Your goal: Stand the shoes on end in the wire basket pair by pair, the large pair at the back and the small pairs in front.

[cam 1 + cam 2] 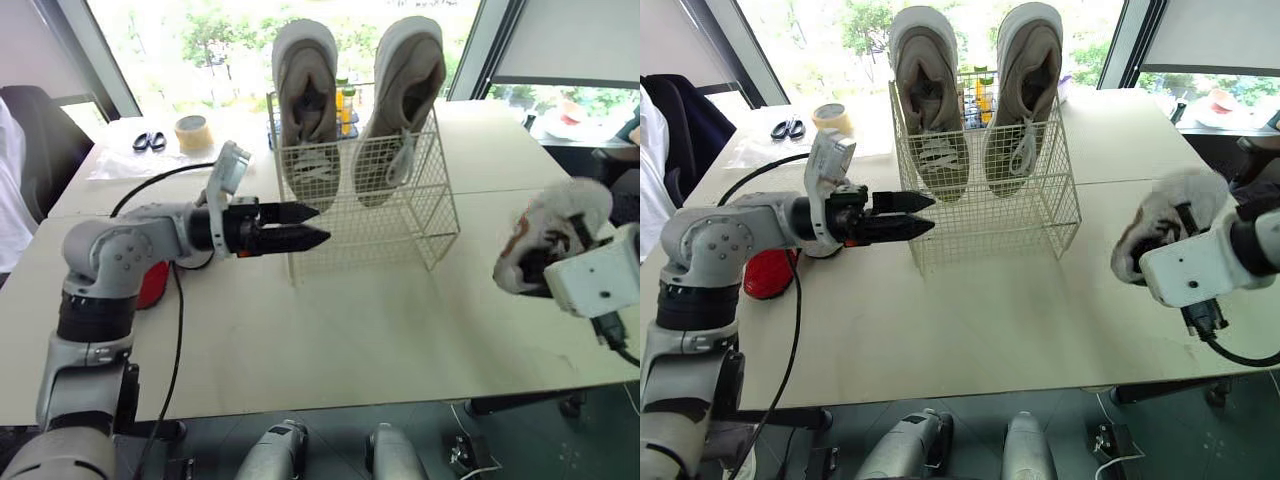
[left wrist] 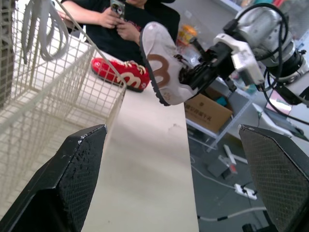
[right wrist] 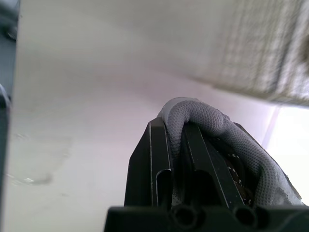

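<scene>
A: Status of the basket [image 1: 420, 215]?

B: It stands on the table [image 1: 350, 340], upper middle of the head view. The large pair [image 1: 400, 90] is on end at the back, toes down and heels above the rim, side by side. The front part holds nothing, so the first stage looks done.

A: And the small pairs?

B: None are placed. One small white shoe [image 1: 555, 225] with a brown mark is in the air at the right edge of the frame, well apart from the basket. The right gripper [image 3: 175, 130] has its fingers pinched on the shoe's grey mesh collar.

A: Left gripper [image 1: 322, 224]?

B: It hangs left of centre, just beside the basket's front left corner. Its fingers are spread and carry nothing.

A: Other shoes?

B: A red shoe [image 2: 120, 75] lies flat on the table past the basket, in the upper middle of the left wrist view. I cannot make out its mate for certain.

A: Judgement?

B: Roughly a third through. Left to do: the white shoe, its mate, and the red pair, all in front.
</scene>
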